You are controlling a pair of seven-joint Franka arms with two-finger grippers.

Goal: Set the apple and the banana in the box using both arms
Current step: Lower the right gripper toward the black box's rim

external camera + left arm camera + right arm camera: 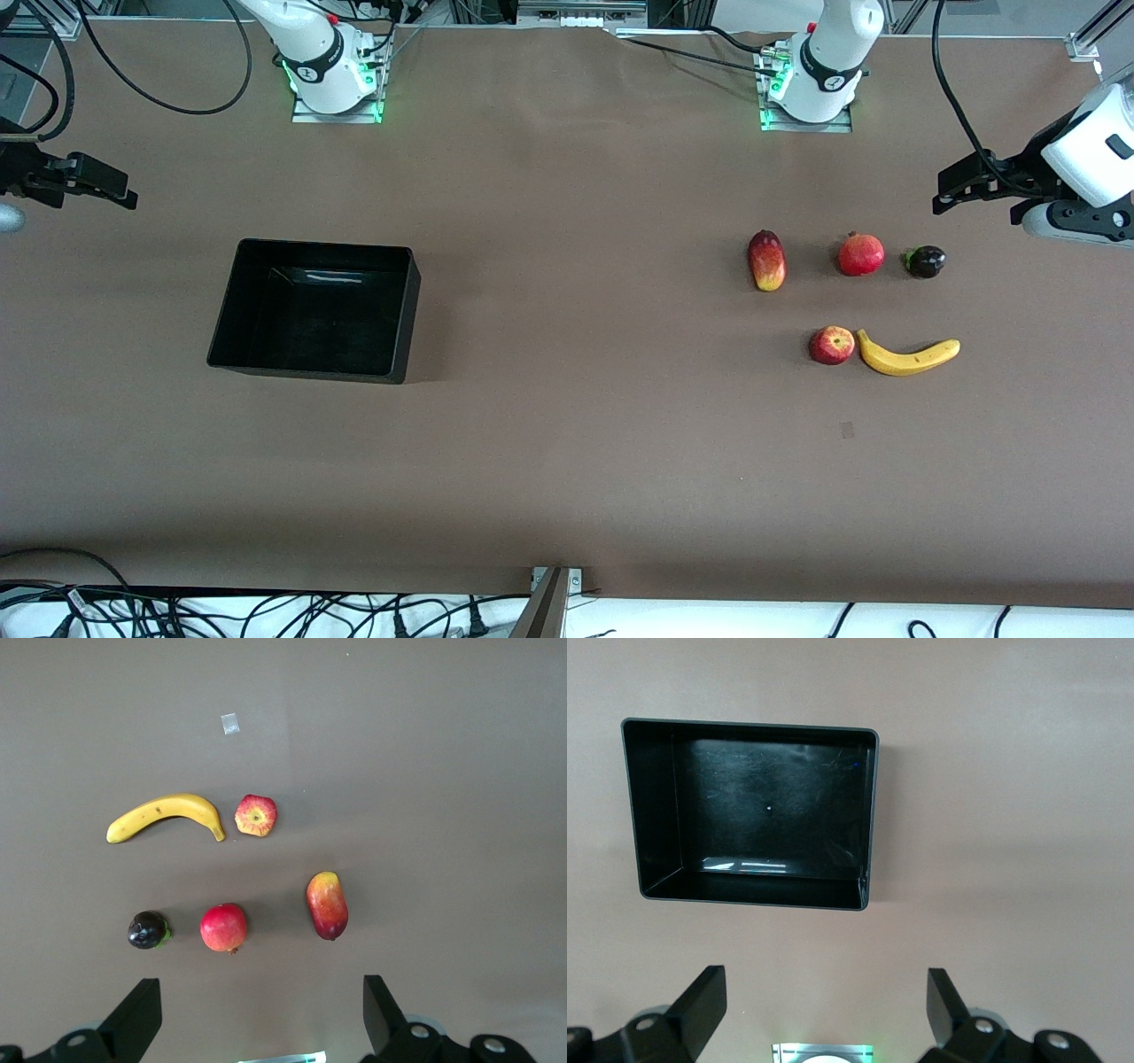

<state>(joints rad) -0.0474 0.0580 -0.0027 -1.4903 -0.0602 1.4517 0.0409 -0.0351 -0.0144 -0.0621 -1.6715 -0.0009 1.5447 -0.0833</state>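
Both tools gape empty: left tool [257, 1023] above the fruit, right tool [824, 1014] above the box [403, 310]. Take the apple [831, 345] squarely; it probably touches the banana [908, 356].

Small red apple [831, 345] with pale yellow patches, resting on the table toward the left arm's end, dimpled stem end up. Just beside it, even closer to that end, curved yellow banana [907, 356] with darker tips, lying flat, one tip almost touching the apple. Well apart, toward the right arm's end, shallow rectangular glossy black box [232, 301], upright, open side up, nothing inside.
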